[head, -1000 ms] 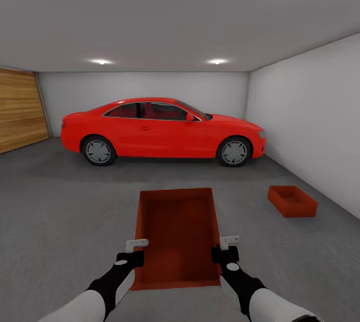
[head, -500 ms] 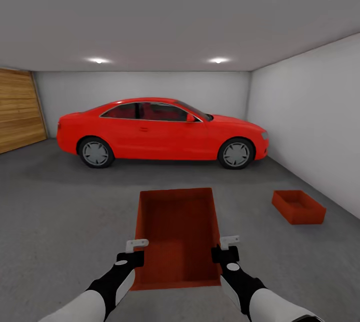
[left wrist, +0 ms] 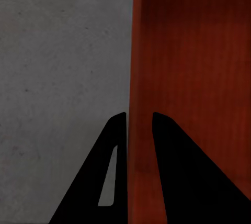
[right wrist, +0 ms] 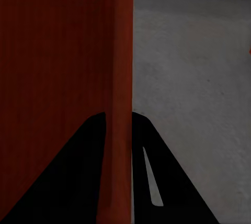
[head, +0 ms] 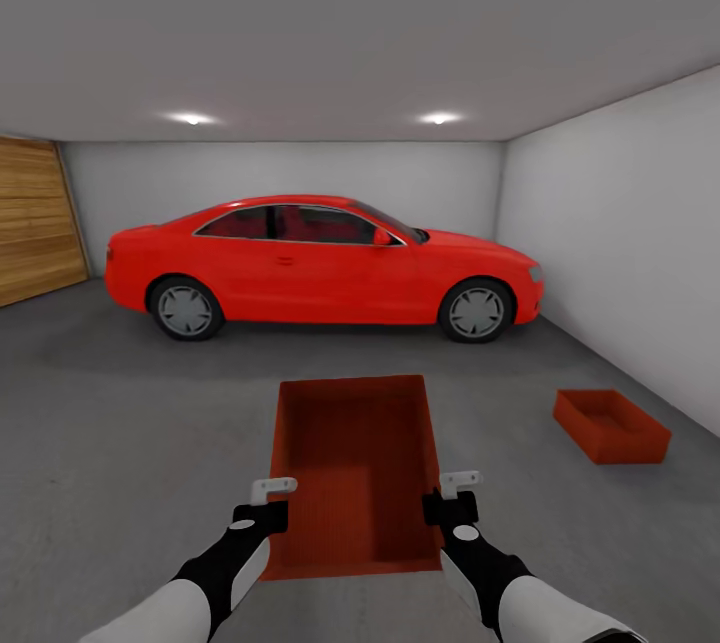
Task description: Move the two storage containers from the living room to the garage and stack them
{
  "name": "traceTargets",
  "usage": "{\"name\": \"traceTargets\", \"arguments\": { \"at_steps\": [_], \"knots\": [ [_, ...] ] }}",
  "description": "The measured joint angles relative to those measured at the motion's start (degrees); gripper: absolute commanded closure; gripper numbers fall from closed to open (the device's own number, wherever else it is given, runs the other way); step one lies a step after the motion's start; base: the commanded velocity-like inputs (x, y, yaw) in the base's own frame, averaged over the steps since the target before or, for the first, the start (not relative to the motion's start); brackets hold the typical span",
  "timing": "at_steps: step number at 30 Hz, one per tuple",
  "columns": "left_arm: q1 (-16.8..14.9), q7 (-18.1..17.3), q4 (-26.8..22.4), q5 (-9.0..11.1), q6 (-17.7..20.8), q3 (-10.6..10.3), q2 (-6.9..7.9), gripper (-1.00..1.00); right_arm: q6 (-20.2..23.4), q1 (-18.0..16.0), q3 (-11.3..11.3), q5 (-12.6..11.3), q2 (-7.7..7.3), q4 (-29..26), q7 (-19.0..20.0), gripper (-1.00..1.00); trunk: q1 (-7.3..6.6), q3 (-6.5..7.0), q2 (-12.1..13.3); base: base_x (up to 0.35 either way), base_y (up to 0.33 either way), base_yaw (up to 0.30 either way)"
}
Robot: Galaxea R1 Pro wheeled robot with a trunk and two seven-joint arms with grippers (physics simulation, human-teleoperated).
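Note:
I am in the garage. A red-orange storage container (head: 355, 468) hangs in front of me, held level between both arms. My left gripper (head: 268, 501) is shut on its left wall (left wrist: 137, 130), one finger on each side. On the opposite wall (right wrist: 121, 130) my right gripper (head: 452, 493) is shut the same way. The second storage container (head: 610, 425) rests on the dark grey concrete floor (head: 130, 423) ahead to the right, close to the right wall.
A red car (head: 320, 266) is parked across the back of the garage. A wooden door panel (head: 35, 228) covers the left wall. The white right wall (head: 630, 253) runs close past the container on the floor. Open concrete lies between me and the car.
The view has moved forward: the car and the container on the floor appear larger, the container also further right. The held container and both grippers keep their places in view.

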Motion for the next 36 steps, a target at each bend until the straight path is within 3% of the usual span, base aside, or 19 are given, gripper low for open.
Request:
{"name": "traceTargets", "arguments": {
  "at_steps": [36],
  "knots": [
    [0.0,0.1,0.0,0.0,0.1,-0.1,-0.03,1.00,0.0,0.0,0.0,-0.1,-0.04,0.0,0.1,1.00,0.00,0.00,0.0,0.318,0.000,0.000]
  ]
}}
